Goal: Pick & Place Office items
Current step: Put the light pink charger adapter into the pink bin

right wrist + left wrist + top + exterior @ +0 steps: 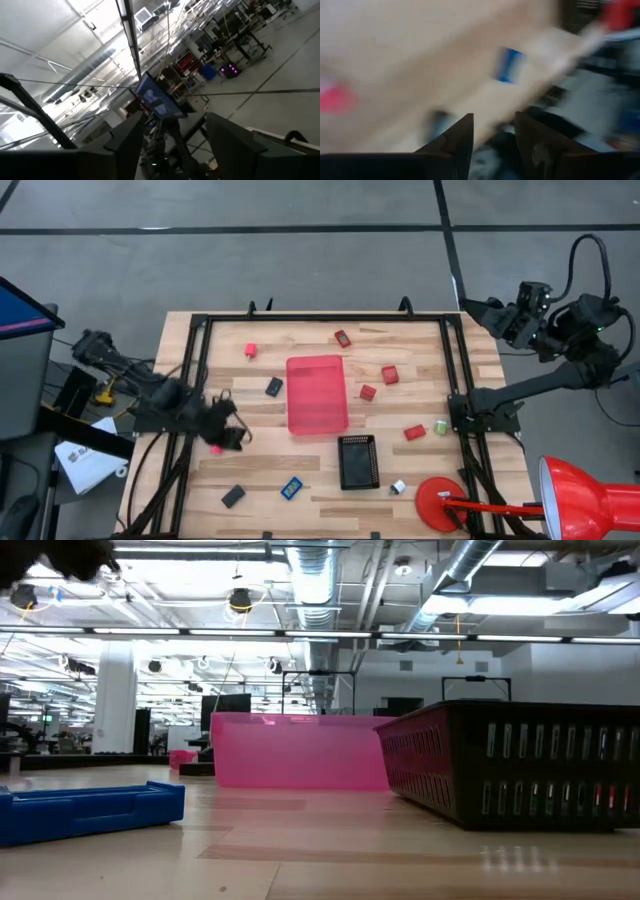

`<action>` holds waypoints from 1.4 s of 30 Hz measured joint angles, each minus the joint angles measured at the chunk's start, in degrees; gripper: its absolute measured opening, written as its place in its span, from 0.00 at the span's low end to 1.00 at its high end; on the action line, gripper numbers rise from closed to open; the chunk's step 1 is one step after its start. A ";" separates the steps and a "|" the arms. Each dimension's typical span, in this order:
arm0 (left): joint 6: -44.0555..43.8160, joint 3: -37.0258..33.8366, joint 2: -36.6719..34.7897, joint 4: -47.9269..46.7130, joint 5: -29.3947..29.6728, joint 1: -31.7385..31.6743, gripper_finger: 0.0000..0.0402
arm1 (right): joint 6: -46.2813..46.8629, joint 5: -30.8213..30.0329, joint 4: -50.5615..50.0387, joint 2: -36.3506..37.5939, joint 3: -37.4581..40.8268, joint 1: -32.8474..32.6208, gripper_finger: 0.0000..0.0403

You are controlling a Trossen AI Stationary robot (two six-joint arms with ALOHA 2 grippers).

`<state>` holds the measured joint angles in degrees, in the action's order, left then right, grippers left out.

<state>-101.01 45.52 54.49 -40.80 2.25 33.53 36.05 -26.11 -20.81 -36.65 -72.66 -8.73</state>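
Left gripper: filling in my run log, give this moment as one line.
left gripper: raised over table's left side, nothing visibly held | pink tray: empty | right gripper: parked off table

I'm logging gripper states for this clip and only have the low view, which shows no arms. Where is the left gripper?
Observer: The left gripper is over the left side of the table, next to a small red piece.
Operator: Is it holding anything?
Observer: No. The left wrist view shows its fingers apart with nothing between them.
Operator: And the right arm?
Observer: The right gripper waits by the table's far right corner, open and empty.
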 joint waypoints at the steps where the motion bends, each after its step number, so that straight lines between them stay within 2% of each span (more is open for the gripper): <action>1: -3.88 0.00 0.66 4.23 3.25 3.20 0.35 | -0.02 0.05 0.20 0.03 0.00 -0.18 0.52; 5: -14.64 0.02 6.61 19.34 22.18 14.36 0.42 | -1.04 0.15 0.05 0.38 0.02 -0.75 0.52; 8: -14.29 0.02 13.33 29.79 34.00 16.58 0.49 | -2.15 0.51 0.18 0.84 0.00 -0.81 0.52; 10: -9.85 0.02 17.72 35.45 36.68 14.89 0.54 | -2.78 0.53 0.35 1.13 0.00 -0.81 0.52; 12: -3.65 0.02 21.04 39.79 36.94 11.41 0.58 | -2.86 0.53 0.50 1.58 0.00 -0.81 0.52; 17: 21.66 0.02 22.84 49.84 37.92 -1.82 0.66 | -3.06 0.55 2.55 2.62 0.02 -0.81 0.52; 19: 28.16 0.04 20.90 48.84 34.67 -8.47 0.68 | -3.06 0.53 3.87 2.67 0.00 -0.81 0.52; 21: 30.29 0.60 18.79 44.06 25.49 -15.29 0.69 | -3.06 0.62 4.59 2.63 0.02 -0.81 0.52; 23: 29.70 2.11 16.77 34.56 15.17 -20.54 0.69 | -3.02 1.48 5.02 2.61 0.02 -0.92 0.52; 25: 29.10 4.20 15.77 24.32 4.72 -23.49 0.69 | -2.73 2.20 5.08 2.61 0.02 -1.29 0.52; 28: 29.08 7.74 15.32 8.59 -3.85 -24.18 0.67 | -2.82 2.28 5.07 2.61 0.02 -2.23 0.52; 32: 20.32 13.53 16.25 -11.46 -8.63 -21.97 0.61 | -3.06 2.28 5.14 2.61 0.02 -3.39 0.52; 34: 13.57 15.60 17.02 -18.51 -8.86 -19.06 0.57 | -3.28 2.28 5.02 2.59 0.02 -3.90 0.52; 39: -4.22 16.55 18.28 -29.83 -8.79 -9.58 0.51 | -3.52 2.22 4.75 2.61 0.02 -4.77 0.52; 42: -14.47 15.57 18.91 -32.19 -7.20 -3.30 0.49 | -3.51 2.21 4.69 2.65 0.02 -4.77 0.52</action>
<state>-115.48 61.09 73.40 -72.99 -4.95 30.23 32.55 -23.90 -16.12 -34.00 -72.64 -13.50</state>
